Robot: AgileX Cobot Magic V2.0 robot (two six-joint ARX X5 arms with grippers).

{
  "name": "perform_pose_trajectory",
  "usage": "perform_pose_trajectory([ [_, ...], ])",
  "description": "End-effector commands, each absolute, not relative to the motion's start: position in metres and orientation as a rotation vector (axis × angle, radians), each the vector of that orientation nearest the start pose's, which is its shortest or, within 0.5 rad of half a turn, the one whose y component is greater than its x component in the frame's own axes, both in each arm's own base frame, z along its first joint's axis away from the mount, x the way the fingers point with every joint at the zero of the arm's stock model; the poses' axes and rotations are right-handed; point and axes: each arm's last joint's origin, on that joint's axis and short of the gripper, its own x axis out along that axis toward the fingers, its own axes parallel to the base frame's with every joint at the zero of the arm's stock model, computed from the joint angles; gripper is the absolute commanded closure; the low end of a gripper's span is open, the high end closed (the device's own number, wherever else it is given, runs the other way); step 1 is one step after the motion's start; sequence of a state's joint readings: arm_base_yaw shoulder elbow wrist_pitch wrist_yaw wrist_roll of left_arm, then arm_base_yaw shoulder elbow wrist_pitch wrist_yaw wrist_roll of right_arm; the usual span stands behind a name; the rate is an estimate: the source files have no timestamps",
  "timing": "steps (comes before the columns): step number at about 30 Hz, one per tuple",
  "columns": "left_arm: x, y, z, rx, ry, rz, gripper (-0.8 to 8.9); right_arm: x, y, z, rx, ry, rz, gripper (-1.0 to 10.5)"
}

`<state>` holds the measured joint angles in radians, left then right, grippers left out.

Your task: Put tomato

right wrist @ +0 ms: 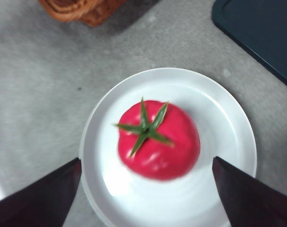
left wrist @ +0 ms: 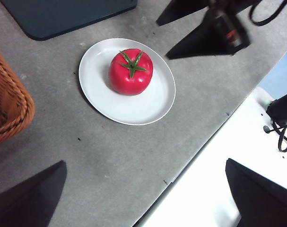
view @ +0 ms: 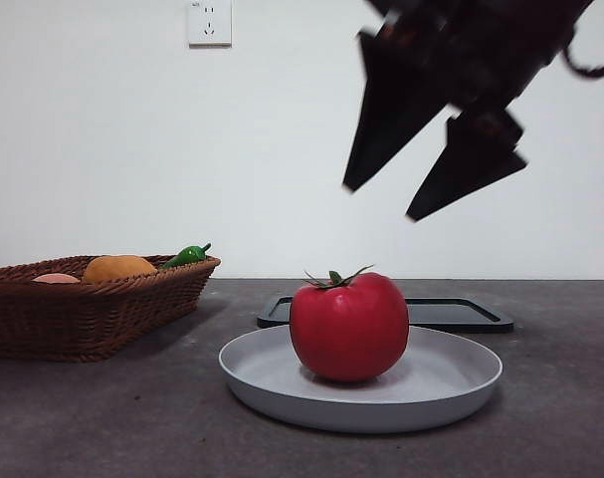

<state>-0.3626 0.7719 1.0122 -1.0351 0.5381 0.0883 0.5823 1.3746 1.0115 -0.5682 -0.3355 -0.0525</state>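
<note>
The glossy red tomato (view: 348,329) with a green stem sits upright in the middle of a round grey plate (view: 451,383). My right gripper (view: 381,202) hangs open and empty above the tomato, a little to its right, clear of it. In the right wrist view the tomato (right wrist: 158,141) lies on the plate (right wrist: 228,132) between my open right jaws (right wrist: 146,160). The left wrist view shows tomato (left wrist: 131,72), plate (left wrist: 148,106) and the right gripper (left wrist: 162,40) from afar. My left gripper (left wrist: 144,162) is open and empty, near the table's front edge.
A brown wicker basket (view: 83,309) stands at the left, holding an orange fruit (view: 117,267), a pale pink fruit (view: 56,279) and a green pepper (view: 187,255). A flat dark tray (view: 451,314) lies just behind the plate.
</note>
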Motion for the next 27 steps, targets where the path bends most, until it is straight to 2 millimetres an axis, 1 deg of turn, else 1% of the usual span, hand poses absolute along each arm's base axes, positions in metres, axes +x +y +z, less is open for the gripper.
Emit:
perform_pose_trajectory([
  [1,0.107,-0.057,0.341,0.017,0.760,-0.902,2.52,0.231,0.173,0.250,-0.200,0.916,0.885,5.0],
  [7,0.107,-0.057,0.341,0.017,0.760,-0.902,2.53,0.235,0.191,0.233,-0.270,0.917,0.849,5.0],
  [12,0.107,-0.057,0.341,0.017,0.760,-0.902,2.54,0.238,0.202,0.222,-0.297,0.914,0.840,5.0],
  [16,0.107,-0.057,0.341,0.017,0.760,-0.902,2.55,0.241,0.206,0.213,-0.319,0.928,0.818,5.0],
  [20,0.107,-0.057,0.341,0.017,0.760,-0.902,2.55,0.242,0.208,0.207,-0.332,0.948,0.808,4.4],
  [27,0.107,-0.057,0.341,0.017,0.760,-0.902,2.56,0.244,0.211,0.199,-0.334,0.963,0.813,4.3],
])
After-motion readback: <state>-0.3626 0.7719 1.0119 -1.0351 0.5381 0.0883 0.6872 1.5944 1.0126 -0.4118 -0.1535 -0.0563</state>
